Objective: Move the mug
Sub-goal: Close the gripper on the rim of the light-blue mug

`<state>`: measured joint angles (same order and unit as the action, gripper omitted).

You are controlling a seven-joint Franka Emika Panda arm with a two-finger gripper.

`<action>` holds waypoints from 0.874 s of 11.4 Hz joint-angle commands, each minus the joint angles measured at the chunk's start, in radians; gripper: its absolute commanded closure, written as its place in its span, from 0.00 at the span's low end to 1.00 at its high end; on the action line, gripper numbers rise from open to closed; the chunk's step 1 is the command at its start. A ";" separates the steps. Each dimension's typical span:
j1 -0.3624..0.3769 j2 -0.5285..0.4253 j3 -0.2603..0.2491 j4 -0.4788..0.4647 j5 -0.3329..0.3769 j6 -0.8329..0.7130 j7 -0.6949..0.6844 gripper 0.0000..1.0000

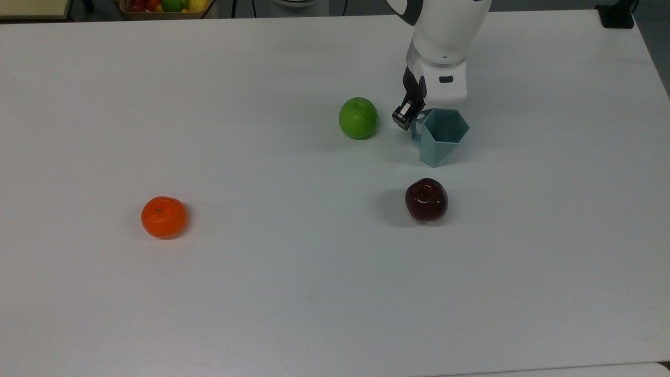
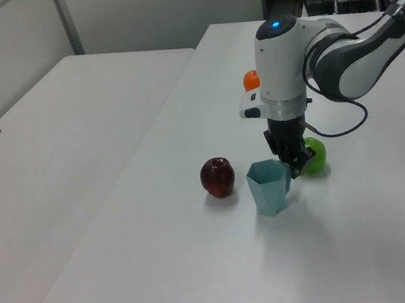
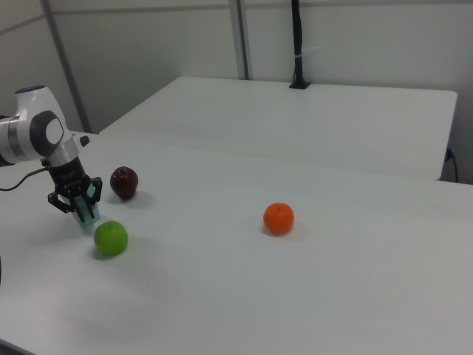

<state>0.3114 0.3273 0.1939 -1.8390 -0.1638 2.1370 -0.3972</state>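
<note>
Mug (image 1: 440, 136): upright on the table (image 1: 261, 293), between green apple (image 1: 358, 118) and red apple (image 1: 426, 199). My gripper (image 1: 410, 119): down at the mug's handle side; its fingers have closed on the handle. Progress: approach made; lift and move remain, by my reckoning.

Right view: the gripper (image 3: 80, 201) blocks most of the mug (image 3: 87, 220). Top view crops the fruit tray (image 1: 162, 11).

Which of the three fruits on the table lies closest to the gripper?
The green apple, just to the top view's left of the gripper at the mug; the dark red apple and orange lie farther off.
</note>
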 commanded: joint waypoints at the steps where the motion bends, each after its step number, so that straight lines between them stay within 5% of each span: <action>1: 0.012 -0.001 -0.007 0.000 -0.023 0.018 0.034 0.84; 10: -0.003 -0.077 -0.010 -0.002 -0.005 -0.003 0.054 0.87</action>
<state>0.3066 0.3133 0.1936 -1.8227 -0.1638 2.1369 -0.3649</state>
